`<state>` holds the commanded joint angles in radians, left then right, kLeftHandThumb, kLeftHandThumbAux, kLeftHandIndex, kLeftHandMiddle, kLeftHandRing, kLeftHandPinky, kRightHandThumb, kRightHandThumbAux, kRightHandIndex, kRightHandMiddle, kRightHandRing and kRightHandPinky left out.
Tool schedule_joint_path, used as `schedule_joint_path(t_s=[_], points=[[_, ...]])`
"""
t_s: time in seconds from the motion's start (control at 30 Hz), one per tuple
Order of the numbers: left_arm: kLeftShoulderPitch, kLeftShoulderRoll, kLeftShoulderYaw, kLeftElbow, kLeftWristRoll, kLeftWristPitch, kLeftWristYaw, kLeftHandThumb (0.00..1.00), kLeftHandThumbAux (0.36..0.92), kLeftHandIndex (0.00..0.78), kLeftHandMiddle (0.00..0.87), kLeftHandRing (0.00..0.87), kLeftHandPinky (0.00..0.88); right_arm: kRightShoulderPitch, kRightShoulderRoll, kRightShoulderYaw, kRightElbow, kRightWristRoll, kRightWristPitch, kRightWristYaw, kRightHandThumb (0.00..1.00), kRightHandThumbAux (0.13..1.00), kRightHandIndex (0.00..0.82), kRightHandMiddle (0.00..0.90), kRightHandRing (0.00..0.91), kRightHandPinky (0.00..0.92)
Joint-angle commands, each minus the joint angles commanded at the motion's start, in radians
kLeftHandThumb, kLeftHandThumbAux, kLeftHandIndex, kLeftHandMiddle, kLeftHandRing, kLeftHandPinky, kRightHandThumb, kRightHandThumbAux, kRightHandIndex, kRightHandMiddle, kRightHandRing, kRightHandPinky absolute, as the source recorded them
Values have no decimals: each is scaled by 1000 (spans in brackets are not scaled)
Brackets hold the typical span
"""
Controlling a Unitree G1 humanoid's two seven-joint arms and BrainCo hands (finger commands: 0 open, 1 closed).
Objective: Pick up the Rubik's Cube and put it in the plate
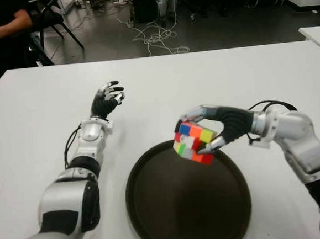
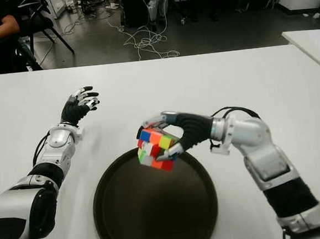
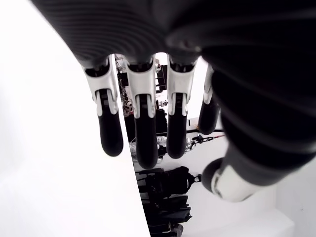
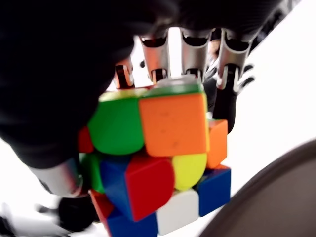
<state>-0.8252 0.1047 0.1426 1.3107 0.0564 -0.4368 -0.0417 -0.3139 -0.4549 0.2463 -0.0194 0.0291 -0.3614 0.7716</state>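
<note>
- Nearest the camera lies a round dark plate (image 1: 174, 229) on the white desk (image 1: 212, 76), its raised rim running in a full circle.
- Over the plate's far rim the right robot hand (image 1: 205, 131) has its fingers curled round the Rubik's Cube (image 1: 194, 143); fingers press on the top and the thumb from below, and the cube hangs tilted, clear of the plate.
- From the right wrist view the cube's orange, green, red, yellow, blue and white stickers show, with its layers twisted out of line.
- To the plate's left and farther out over the desk is the left robot hand (image 1: 107, 100), fingers loosely spread and holding nothing; whether it touches the desk I cannot tell.
- Apart from the plate, the desk's white top is plain and matt, and the corner of a second white table (image 1: 317, 34) shows at the right.
- Beyond the far edge is a dark floor (image 1: 214, 32) with loose white cables (image 1: 156, 36) strewn on it, a chair (image 1: 52, 20), and at far left a seated person's bare forearm below a dark sleeve.
</note>
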Motion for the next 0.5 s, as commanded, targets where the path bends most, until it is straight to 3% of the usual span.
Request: schedule_joint_path(t_s=[0.17,0.5], points=[[0,-1,-1,-2,2,-3,6,214,743,222,305,331,345,6,17,-6,32,-84,-80,-73,829,694,379,528,505,482],[0,1,-9,-2,10,-2,14,196,730,220,304,328,337,4,35,-2,73,-140,-136,-135,825,701,359,517,415,367]])
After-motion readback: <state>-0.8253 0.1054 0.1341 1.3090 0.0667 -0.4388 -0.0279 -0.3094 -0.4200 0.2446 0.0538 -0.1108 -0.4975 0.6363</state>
